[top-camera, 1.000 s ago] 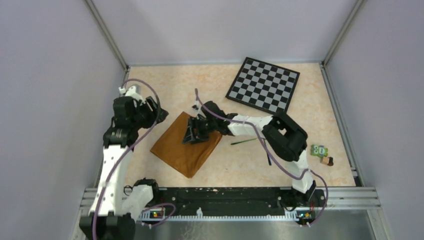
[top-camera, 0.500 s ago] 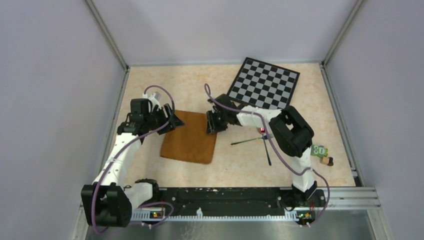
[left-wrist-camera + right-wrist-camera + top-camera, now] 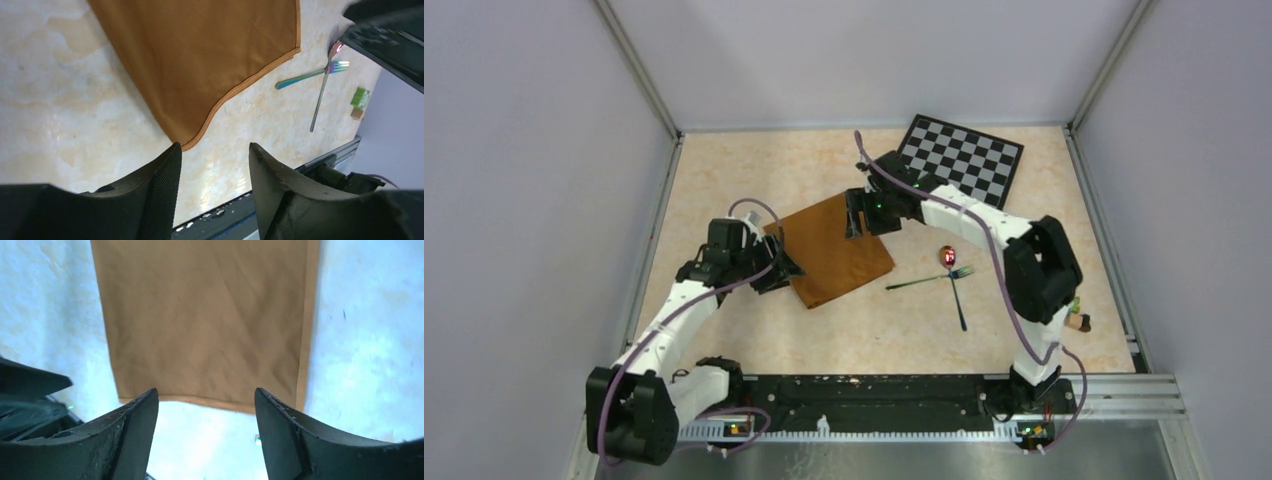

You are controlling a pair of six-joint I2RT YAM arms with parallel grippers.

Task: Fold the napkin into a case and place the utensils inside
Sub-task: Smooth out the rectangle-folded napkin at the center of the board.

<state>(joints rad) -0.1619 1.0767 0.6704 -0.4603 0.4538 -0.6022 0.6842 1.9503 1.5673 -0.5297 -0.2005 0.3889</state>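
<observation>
Top view. Bare surface [image 3: 734,170] gives free passage in the upper left and along the lower centre. The napkin [image 3: 834,255] fills the centre, with the left gripper [image 3: 780,271] at its lower-left edge and the right gripper [image 3: 856,220] at its upper edge. The crossed fork [image 3: 919,282] and spoon [image 3: 948,256] obstruct the centre right. The checkered board [image 3: 964,155] occupies the upper right.

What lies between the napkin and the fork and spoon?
Only bare tabletop, no object, separates the napkin from the fork and spoon; the top external and left wrist views both show it.
</observation>
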